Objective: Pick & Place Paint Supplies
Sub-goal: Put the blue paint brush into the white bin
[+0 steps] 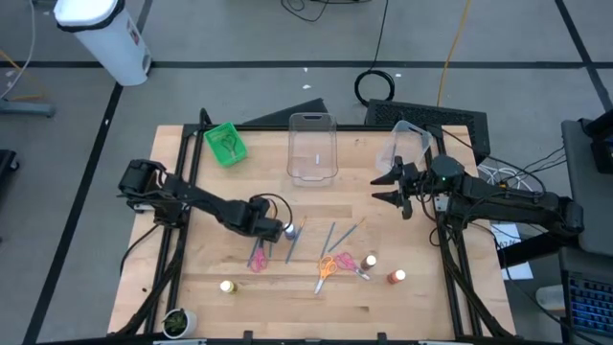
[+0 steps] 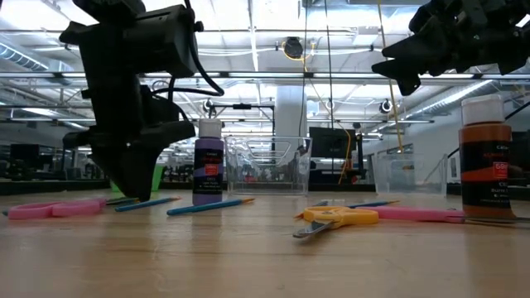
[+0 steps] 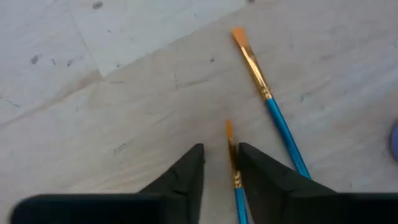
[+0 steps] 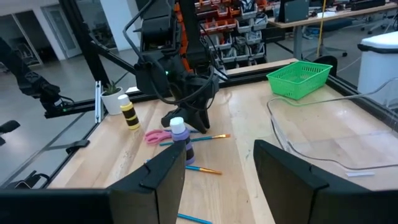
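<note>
The left gripper (image 3: pixel 221 171) is low on the table (image 1: pixel 211 268), near its middle. Its fingers are narrow, with a thin blue brush (image 3: pixel 235 168) between them. They do not pinch it yet. A second brush (image 3: pixel 268 99) lies just beside it. The purple bottle (image 1: pixel 289 230) stands close on one side and pink scissors (image 1: pixel 259 257) lie close on the other, so room is tight there. The right gripper (image 1: pixel 395 189) hangs half open, holding nothing, near the far right edge by a clear tub (image 1: pixel 407 144). Orange scissors (image 1: pixel 327 267) lie toward the front.
</note>
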